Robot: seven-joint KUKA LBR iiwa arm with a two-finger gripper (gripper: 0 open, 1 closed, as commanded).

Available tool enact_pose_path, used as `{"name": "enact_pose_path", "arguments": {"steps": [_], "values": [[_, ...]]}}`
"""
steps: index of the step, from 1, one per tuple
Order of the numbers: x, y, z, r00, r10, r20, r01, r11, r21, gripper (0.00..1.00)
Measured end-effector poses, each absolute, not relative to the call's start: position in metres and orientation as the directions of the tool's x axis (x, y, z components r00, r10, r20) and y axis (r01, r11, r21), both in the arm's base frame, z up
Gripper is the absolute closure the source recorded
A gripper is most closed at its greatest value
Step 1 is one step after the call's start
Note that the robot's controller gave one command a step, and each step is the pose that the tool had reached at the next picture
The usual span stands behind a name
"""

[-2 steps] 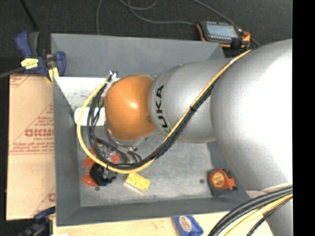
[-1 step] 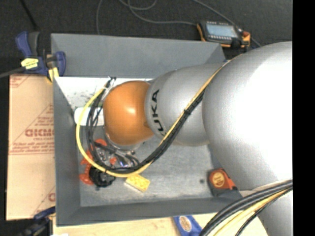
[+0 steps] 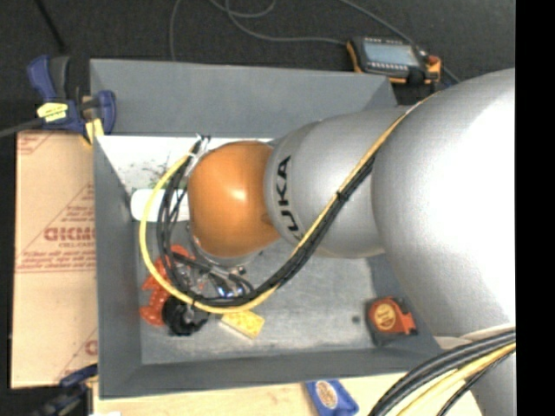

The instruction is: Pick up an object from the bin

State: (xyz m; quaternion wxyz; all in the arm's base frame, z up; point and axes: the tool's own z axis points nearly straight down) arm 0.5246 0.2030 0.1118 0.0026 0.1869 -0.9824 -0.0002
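A: Looking down into the grey metal bin (image 3: 117,232) — seeing the smooth silver arm (image 3: 347,189) reaching in from the right, with a glossy orange dome (image 3: 227,199) capping its wrist.

B: Tracking the gripper (image 3: 206,278) under that dome, hanging low over the lower-left floor. Wide or narrow? Failing to tell — hiding beneath the cover and a loop of yellow cable (image 3: 176,172).

A: Spotting the nearest bits now: a jagged orange plastic piece (image 3: 156,306) just left of the gripper, a rounded black knob-like thing (image 3: 180,321) right below, and a flat yellow block (image 3: 243,322) lying tilted beside that.

B: Noting a smooth white thing (image 3: 143,204) peeking out at upper left, and a boxy orange-and-black tape measure (image 3: 388,316) sitting well apart in the lower-right corner.
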Motion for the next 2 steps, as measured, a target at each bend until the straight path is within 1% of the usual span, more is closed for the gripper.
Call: {"name": "enact_pose_path", "arguments": {"steps": [1, 2], "values": [[0.5705, 0.1829, 0.1191, -0.933, -0.36, -0.017, -0.36, 0.933, 0.0, 1.0], [0.5613, 0.1774, 0.1266, -0.939, -0.343, 0.011, -0.343, 0.939, -0.002, 1.0]]}}
